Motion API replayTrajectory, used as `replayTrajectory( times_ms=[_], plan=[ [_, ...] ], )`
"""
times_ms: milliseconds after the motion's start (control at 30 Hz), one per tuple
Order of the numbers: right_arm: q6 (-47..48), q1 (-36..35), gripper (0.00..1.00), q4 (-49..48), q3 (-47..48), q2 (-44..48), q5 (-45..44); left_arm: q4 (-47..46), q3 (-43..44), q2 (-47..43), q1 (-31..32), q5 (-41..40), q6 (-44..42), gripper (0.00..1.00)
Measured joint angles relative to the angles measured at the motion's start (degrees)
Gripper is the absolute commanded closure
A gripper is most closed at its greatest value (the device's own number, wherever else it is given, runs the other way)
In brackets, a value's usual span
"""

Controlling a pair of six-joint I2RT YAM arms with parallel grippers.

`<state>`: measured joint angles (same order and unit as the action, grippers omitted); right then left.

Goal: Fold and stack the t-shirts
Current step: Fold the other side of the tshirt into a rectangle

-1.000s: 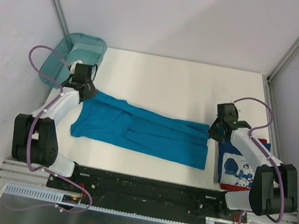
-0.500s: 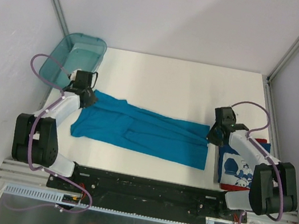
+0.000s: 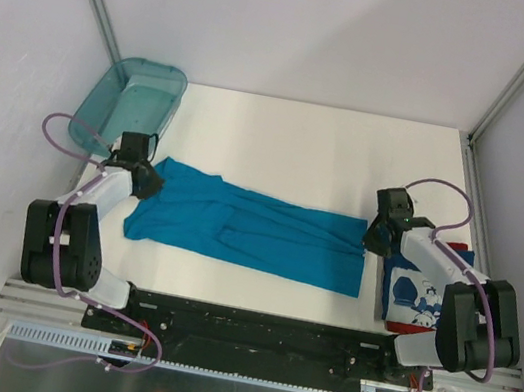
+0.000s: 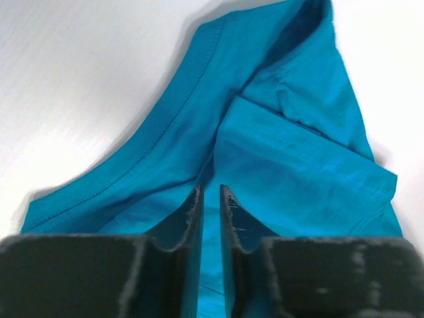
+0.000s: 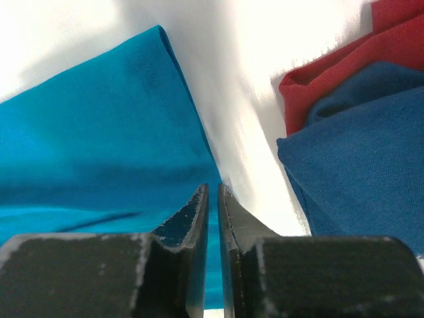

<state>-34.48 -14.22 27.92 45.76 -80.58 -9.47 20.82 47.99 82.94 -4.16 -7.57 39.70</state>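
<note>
The teal-blue t-shirt [image 3: 255,235] lies folded into a long band across the near half of the white table [image 3: 312,144]. My left gripper [image 3: 148,181] rests low over its left end. In the left wrist view, teal cloth [image 4: 298,172] lies under and ahead of that gripper [image 4: 211,189]. Its jaws are parted by a narrow slit, with no cloth pinched between them. My right gripper [image 3: 374,238] sits at the shirt's right edge [image 5: 93,132], and this gripper [image 5: 213,187] is also parted a crack. The folded dark blue t-shirt [image 3: 419,295] with white print lies just right of it, its red edge [image 5: 344,59] showing.
A translucent teal plastic bin [image 3: 131,102] stands at the back left corner, close behind the left arm. Metal frame posts and grey walls close in both sides. The black arm-base rail [image 3: 260,323] runs along the near edge.
The left gripper has come toward the near side and down, laying the shirt's left end flat. Both grippers, shut before, now stand slightly parted. The right arm has hardly moved.
</note>
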Motion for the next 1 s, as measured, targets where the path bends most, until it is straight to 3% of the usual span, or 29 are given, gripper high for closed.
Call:
replayTrajectory(
  times_ms=[67, 167, 567, 1000],
  plan=[
    [0.02, 0.22, 0.72, 0.0, 0.0, 0.0, 0.15, -0.07, -0.61, -0.02, -0.81, 0.92, -0.17, 0.57],
    [0.44, 0.37, 0.68, 0.09, 0.0, 0.15, 0.31, -0.22, -1.29, -0.68, -1.46, 2.43, -0.57, 0.49],
    [0.39, -4.09, 0.7, -0.59, 2.56, 0.87, 1.51, -1.01, 1.73, -4.66, 2.29, 7.37, -6.58, 0.49],
    [-0.02, -8.96, 0.71, -4.44, 7.39, -8.07, 2.91, 2.29, 24.94, 21.44, 17.29, 5.27, -15.37, 0.48]
  ],
)
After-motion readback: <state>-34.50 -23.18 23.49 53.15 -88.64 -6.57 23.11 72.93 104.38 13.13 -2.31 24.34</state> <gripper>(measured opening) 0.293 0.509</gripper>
